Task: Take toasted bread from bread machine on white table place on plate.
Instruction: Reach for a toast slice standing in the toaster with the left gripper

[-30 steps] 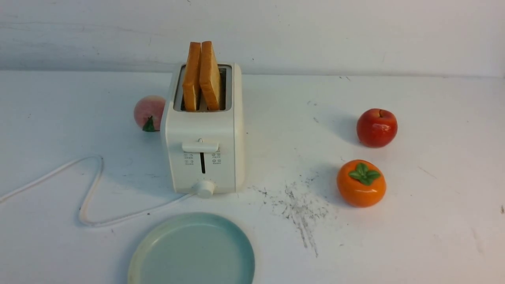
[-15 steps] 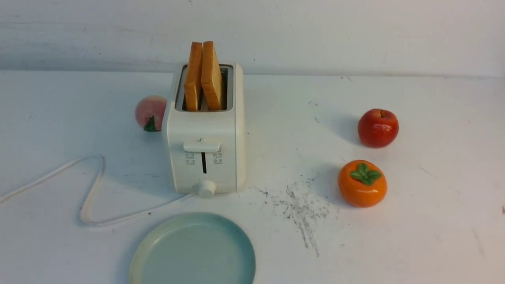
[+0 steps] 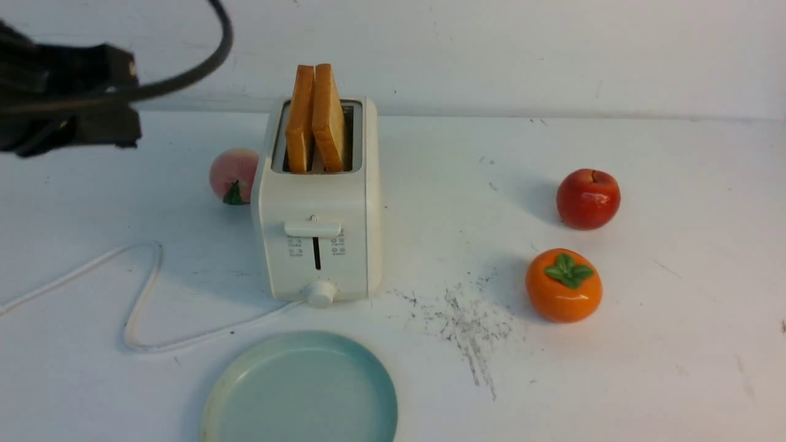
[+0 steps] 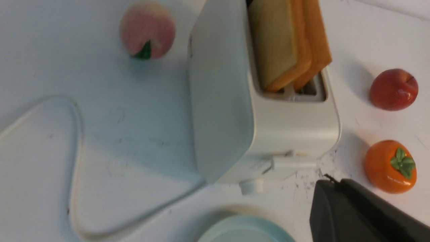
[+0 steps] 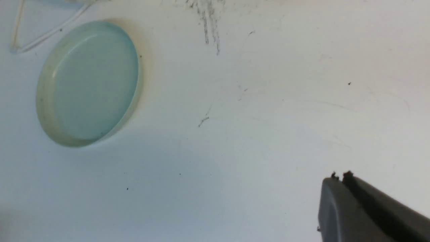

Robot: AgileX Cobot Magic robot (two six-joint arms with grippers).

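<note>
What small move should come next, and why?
Probably swing the left claw toward the toaster, then open it above the slots: it is shut, and both toast slices stand upright there with their tops sticking out. The plate has no toast on it, so lifting a slice seems to come first.

There's a red apple [image 3: 588, 199] over there, an orange persimmon [image 3: 564, 286] near it, and a pink peach [image 3: 234, 176] with a green leaf [image 3: 233, 193].
</note>
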